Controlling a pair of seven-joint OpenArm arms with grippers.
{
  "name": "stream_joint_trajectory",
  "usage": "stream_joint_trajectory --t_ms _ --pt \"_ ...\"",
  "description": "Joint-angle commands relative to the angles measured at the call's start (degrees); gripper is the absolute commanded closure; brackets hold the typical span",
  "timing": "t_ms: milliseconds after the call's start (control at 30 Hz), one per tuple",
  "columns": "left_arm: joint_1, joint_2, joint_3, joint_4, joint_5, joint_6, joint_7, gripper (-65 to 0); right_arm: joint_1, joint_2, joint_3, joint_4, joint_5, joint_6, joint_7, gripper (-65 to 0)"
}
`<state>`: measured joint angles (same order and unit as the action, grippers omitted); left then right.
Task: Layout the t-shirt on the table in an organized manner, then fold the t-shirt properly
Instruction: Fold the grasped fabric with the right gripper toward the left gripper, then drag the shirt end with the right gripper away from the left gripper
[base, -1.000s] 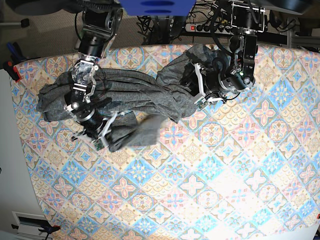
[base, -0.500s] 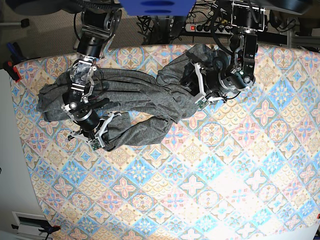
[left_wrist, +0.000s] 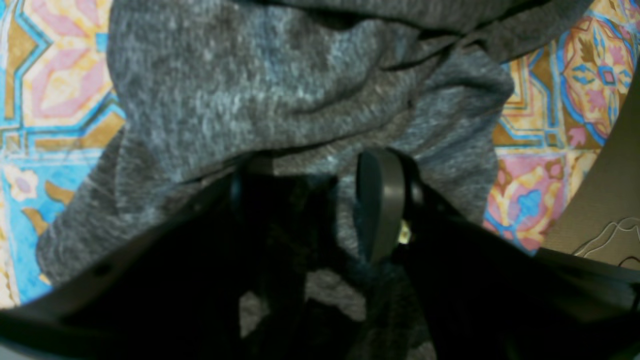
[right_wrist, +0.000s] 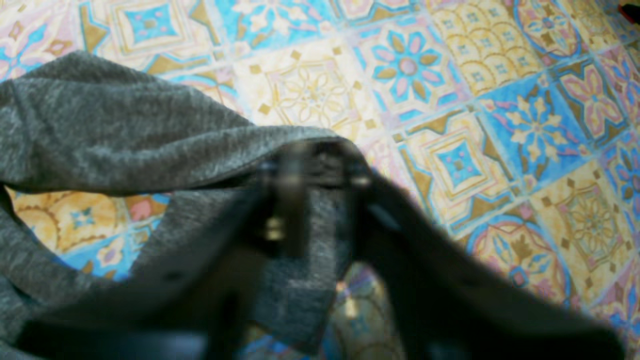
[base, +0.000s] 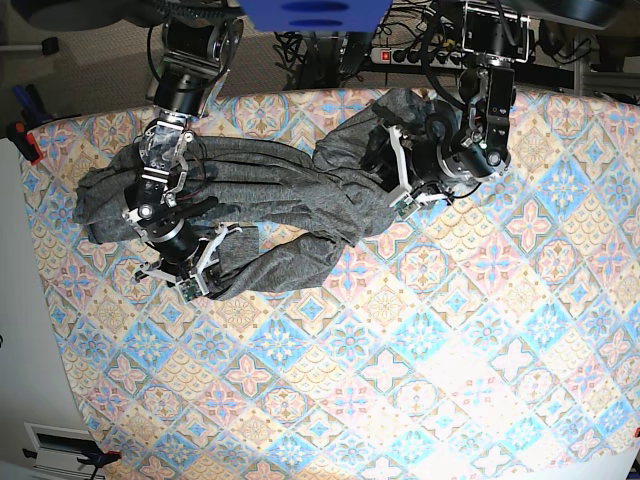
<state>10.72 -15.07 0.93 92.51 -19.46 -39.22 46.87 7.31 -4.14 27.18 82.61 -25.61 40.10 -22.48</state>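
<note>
Honestly, the t-shirt (base: 270, 205) is nowhere near laid out: it lies twisted in a rope across the far part of the table (base: 420, 380). My right gripper (right_wrist: 312, 172) has a hem fold between its jaws, though I can't tell whether it pinches it; my left gripper (left_wrist: 320, 195) stands parted over bunched cloth. Pulling apart now could tighten the twist or let the hem slip.
</note>
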Motion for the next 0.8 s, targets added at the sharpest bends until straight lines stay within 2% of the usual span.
stream_joint_trajectory --t_ms 0,67,100,300,533,633,767 --pt "0.7 -0.6 -0.4 -0.1 3.5 1.1 4.2 -28.1 1.3 0.1 0.1 1.0 1.1 -0.1 1.5 -22.4" --pt "0.8 -0.6 -0.4 -0.1 3.5 1.1 4.2 -28.1 1.3 0.2 -0.1 0.7 1.1 -0.1 1.5 -30.9" --pt "0.8 -0.6 -0.4 -0.1 3.5 1.1 4.2 -28.1 1.3 0.2 0.0 -0.1 1.1 -0.1 1.6 -33.1" --pt "1.5 -0.6 -0.4 0.0 3.4 1.0 4.2 -28.1 1.3 0.4 0.3 -7.9 6.1 -0.1 8.5 -27.8" --pt "1.6 -0.7 -0.4 0.0 3.4 1.0 4.2 -28.1 3.1 1.4 7.9 -13.7 7.5 -0.1 10.8 -27.1" --pt "1.6 -0.7 -0.4 0.0 3.4 1.0 4.2 -28.1 4.9 1.5 9.0 -13.8 7.5 -0.1 11.6 -27.1" --pt "1.6 -0.7 -0.4 0.0 3.4 1.0 4.2 -28.1 5.0 4.7 8.7 -14.0 7.5 -0.1 11.4 -27.2"
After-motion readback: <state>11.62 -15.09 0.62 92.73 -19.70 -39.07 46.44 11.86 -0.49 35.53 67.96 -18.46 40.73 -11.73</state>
